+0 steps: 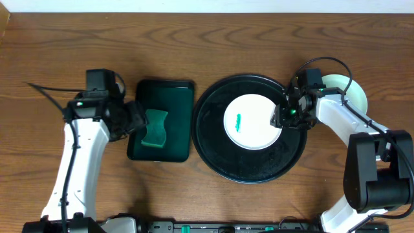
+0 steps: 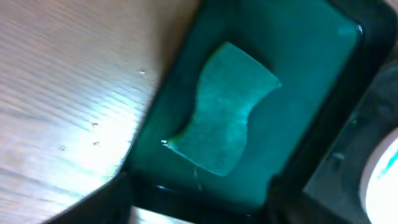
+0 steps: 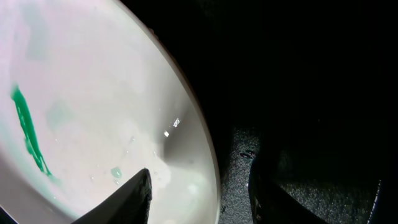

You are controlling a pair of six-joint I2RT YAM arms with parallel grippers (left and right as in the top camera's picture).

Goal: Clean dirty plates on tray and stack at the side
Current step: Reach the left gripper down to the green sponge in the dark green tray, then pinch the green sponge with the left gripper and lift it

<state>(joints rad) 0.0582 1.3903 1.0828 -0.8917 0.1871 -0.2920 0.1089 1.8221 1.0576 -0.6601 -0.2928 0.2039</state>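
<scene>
The small round white plate (image 1: 249,122), with a green smear (image 1: 238,122) left of its middle, lies centred on the large round glossy black tray (image 1: 213,145); the right gripper (image 1: 283,116) stands half-open astride its right rim, probably to steady it for wiping. The left gripper (image 1: 134,118) hangs at the left edge of the dark green rectangular tray (image 1: 181,97), near the green sponge (image 1: 155,127) it likely wants; I cannot tell how wide it is. A pale mint plate (image 1: 354,90) sits far right.

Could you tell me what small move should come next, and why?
Probably lower the left gripper onto the sponge and close on it. The sponge lies loose in the green tray, the plate shows a green smear, and the right gripper straddles its rim.
</scene>
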